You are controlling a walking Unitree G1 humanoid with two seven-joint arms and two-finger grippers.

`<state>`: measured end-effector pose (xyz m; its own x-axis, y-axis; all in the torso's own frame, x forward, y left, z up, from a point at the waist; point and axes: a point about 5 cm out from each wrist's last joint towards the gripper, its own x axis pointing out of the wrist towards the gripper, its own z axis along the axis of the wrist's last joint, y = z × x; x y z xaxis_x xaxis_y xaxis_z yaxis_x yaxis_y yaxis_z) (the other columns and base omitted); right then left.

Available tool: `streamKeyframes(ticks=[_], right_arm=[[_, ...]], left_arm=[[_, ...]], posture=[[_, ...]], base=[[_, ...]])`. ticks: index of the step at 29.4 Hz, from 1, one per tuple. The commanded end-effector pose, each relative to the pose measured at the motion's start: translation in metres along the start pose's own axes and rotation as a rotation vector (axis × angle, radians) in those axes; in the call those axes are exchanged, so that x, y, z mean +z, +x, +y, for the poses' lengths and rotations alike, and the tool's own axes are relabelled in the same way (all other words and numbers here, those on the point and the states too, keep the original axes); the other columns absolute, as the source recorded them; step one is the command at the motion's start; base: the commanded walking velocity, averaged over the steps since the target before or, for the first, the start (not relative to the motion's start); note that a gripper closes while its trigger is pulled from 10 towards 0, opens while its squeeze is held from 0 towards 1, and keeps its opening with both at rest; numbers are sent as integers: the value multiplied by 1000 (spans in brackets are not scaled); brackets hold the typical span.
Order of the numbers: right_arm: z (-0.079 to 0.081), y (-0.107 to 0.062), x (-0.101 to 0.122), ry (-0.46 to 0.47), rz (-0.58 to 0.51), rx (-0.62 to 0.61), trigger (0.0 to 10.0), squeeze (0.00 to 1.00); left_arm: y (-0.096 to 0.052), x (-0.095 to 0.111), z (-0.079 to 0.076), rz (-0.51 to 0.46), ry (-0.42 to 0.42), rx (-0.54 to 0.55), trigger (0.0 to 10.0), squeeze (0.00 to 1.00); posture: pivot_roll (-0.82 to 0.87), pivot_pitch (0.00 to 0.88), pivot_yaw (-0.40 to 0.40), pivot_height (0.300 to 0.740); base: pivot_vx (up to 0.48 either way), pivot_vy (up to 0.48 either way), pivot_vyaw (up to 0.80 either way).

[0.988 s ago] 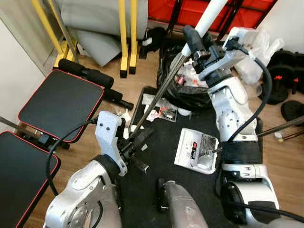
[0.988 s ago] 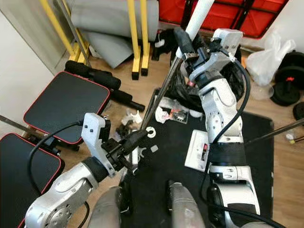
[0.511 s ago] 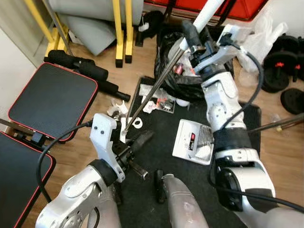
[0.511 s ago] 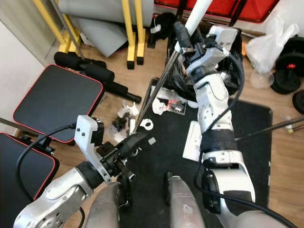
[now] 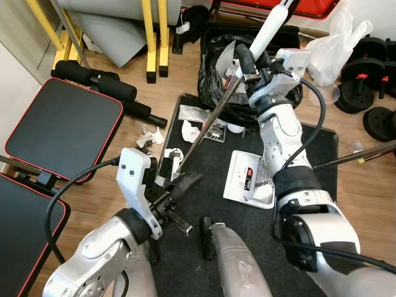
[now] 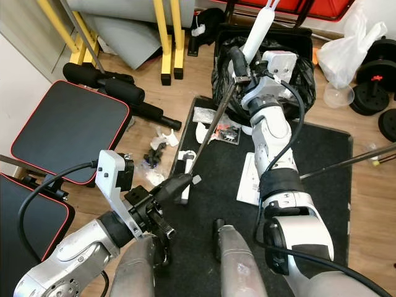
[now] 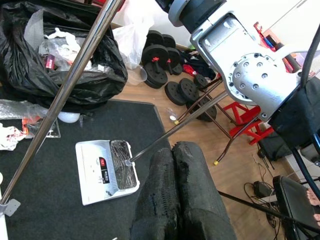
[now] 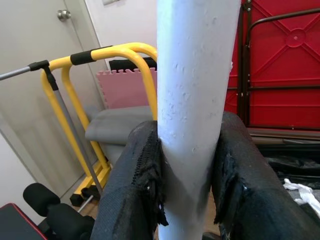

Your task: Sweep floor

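1. The black mat takes up most of the floor in front of the robot, with a weight bench to its left and a black rubbish bag at the far edge, so open room for a stroke is narrow.
2. The broom slants across the mat, its white grip high and its thin metal shaft running down to the litter near the mat's left edge. It looks light and stiff; the smooth grip may slip.
3. The right gripper is clamped around the white grip, a sensible upper hold.
4. The left gripper hovers low with its fingers pressed together on nothing; a lower hold on the shaft would steady it.
5. A white dustpan lies on the mat.
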<state>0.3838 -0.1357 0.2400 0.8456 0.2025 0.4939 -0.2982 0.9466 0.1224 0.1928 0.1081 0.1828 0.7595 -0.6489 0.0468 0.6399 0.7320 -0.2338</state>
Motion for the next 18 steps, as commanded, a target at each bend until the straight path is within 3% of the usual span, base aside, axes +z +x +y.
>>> streamKeyframes(ticks=[1,11,18], right_arm=[[-6,-5,-4,-78,32,2,10000,0],[0,4,31,-162,-91,57,10000,0],[4,8,37,-170,-117,100,10000,0]], left_arm=[[-2,-3,-3,19,-21,-10,10000,0],[1,-3,1,17,-23,-14,10000,0],[4,-3,3,15,-21,-15,10000,0]], posture=[[-146,432,-152,740],[-162,421,-142,740],[-165,413,-142,740]], base=[[0,0,0],[0,0,0],[0,0,0]])
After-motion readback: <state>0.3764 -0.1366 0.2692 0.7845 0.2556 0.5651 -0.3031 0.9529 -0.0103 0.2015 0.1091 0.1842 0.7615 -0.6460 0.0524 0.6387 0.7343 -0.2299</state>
